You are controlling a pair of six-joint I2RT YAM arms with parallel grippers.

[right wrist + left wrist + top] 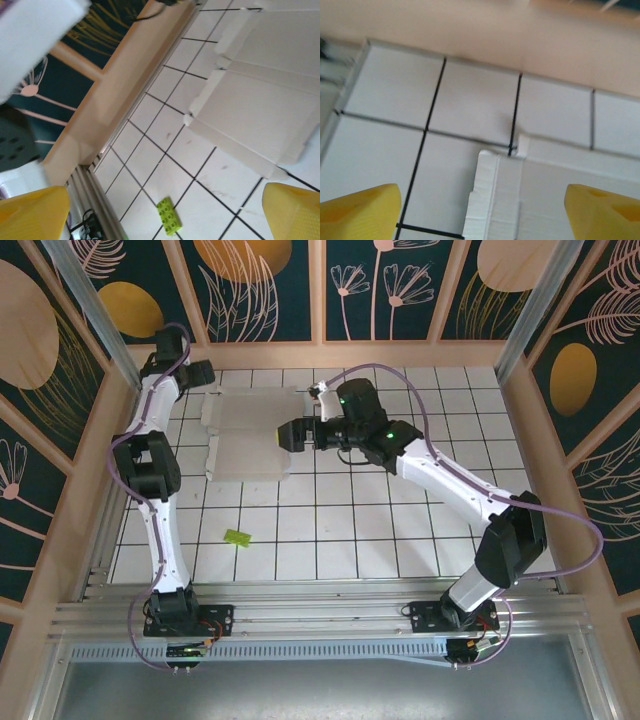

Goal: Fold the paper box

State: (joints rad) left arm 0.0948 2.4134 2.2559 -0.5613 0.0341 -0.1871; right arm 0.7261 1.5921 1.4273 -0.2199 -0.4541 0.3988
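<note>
The box (248, 435) is laid out flat, white side up, on the far left part of the table (330, 530). The left gripper (200, 373) is moving by the box's far left corner, jaws spread apart, nothing pinched. The right gripper (290, 435) is found at the box's right edge, jaws wide too, nothing gripped. A green toy brick is seen nearer, well apart from the box.

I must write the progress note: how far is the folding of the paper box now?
Done: nothing; the paper box lies flat, white side up. In hand: the left pincer is open over its far left corner, the right pincer open near its right edge, neither gripping. Left: every fold.
</note>
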